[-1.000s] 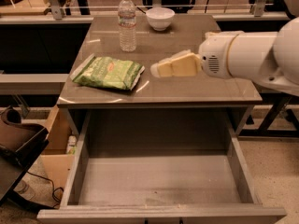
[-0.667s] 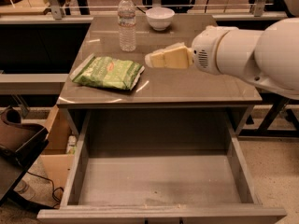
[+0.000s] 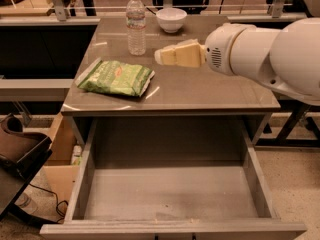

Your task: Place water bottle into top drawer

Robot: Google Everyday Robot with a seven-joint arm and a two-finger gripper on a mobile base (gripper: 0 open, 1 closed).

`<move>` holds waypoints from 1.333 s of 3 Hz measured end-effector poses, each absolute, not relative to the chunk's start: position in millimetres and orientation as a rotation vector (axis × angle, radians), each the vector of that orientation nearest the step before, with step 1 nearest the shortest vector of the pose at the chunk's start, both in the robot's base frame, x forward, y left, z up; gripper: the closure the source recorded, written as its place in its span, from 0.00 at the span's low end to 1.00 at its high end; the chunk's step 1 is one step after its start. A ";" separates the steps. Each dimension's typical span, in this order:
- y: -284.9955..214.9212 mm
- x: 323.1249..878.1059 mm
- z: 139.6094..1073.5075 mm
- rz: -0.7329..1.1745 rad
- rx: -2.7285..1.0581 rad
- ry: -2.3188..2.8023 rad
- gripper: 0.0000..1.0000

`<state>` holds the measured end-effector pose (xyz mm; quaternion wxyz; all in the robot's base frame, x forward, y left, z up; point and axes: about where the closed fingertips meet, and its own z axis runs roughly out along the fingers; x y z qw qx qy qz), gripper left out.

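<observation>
1 water bottle [image 3: 135, 24] stands upright near the worktop's far edge, the gripper [image 3: 163, 57] hovers nearby toward the right edge, open or closed I cannot tell, and it wants a square mid-body approach before the top drawer [image 3: 170, 191].

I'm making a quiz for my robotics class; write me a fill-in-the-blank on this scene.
The water bottle stands ____ on the table beside the white bowl.
The gripper hovers above the table near the bottle, whose cap is ____.
The drawer below is pulled open and holds ____.
The snack bag lying on the table is ____.
Missing words: upright, white, nothing, green.
</observation>
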<state>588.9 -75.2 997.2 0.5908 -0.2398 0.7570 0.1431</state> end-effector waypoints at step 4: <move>8.2 721.8 992.0 0.331 -0.604 1.582 0.00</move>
